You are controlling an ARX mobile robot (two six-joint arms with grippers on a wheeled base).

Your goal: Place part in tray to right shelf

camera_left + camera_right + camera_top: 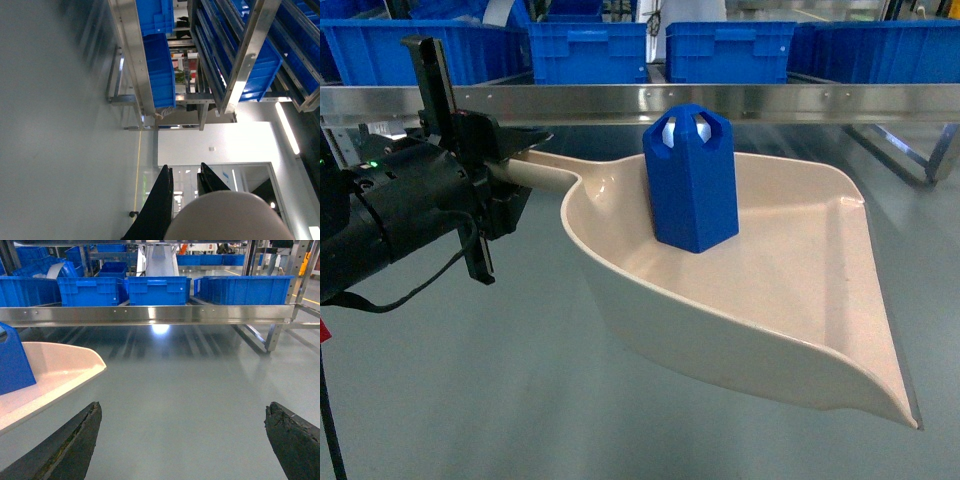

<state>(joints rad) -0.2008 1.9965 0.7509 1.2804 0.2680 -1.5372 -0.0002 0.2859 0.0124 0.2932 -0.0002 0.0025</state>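
1. Beyond the tray (790,300), across a stretch of grey floor, runs the shiny rail of the right shelf (720,100); big blue crates (730,50) sit on the shelf behind that rail.
2. Inside the tray, near its back wall, the part (690,180) stands upright; it is not on the shelf yet, so I think the carrying step is the one in hand.
3. At the handle end of the tray, the left end effector (505,170) is clamped on the cream handle; the tray hangs in the air over the floor, not on any desk.
4. Right of the tray, the right end effector (182,440) has its two dark fingers (65,445) spread wide apart with nothing between them; it is near the tray's lip but not touching it.
5. From handle to lip, the tray's long line runs across in front of the shelf rail, and the wide lip points to the right; the left arm is the one that has the tray, so I think it must bring tray and part forward to the shelf.
6. The tray is smooth cream plastic, shaped like a scoop with curved walls; the part is smooth bright-blue plastic with flat sides and holes at the top; it stands loose and tall, so it could tip if the tray tilts.
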